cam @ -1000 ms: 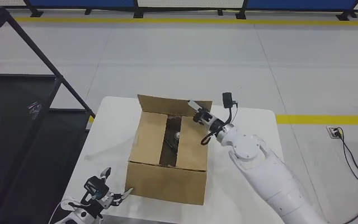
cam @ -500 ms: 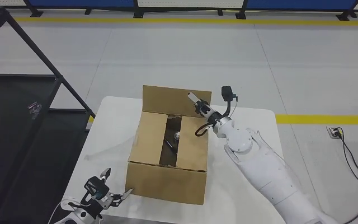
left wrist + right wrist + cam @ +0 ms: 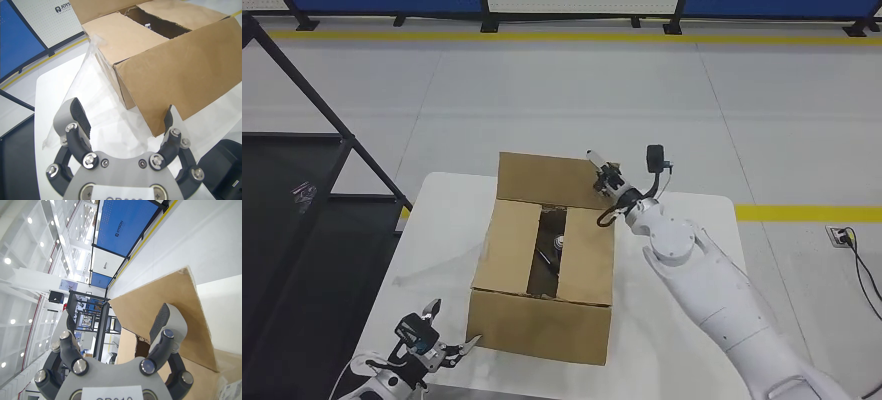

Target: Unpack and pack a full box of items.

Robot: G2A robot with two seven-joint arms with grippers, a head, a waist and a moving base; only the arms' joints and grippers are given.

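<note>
Right gripper (image 3: 117,311): fingers spread wide at the raised far flap (image 3: 552,180). Left gripper (image 3: 122,103): fingers likewise wide, at the table's (image 3: 447,225) near left corner. Brown cardboard box (image 3: 510,250), mid-table, opens upward; the dark slot between its folded side flaps runs from near edge to far edge.

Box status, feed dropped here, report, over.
Right gripper open at the raised rear flap. Left gripper open, empty, beside box. Plastic film trails from box side.

The box (image 3: 542,270) is plain brown cardboard, dark inside. The bench (image 3: 442,230) is white. The floor (image 3: 542,100) is pale grey with yellow stripes (image 3: 802,212). The left jaws are silver-grey with black ribbed pads (image 3: 80,117). The far panels (image 3: 392,5) are blue.
</note>
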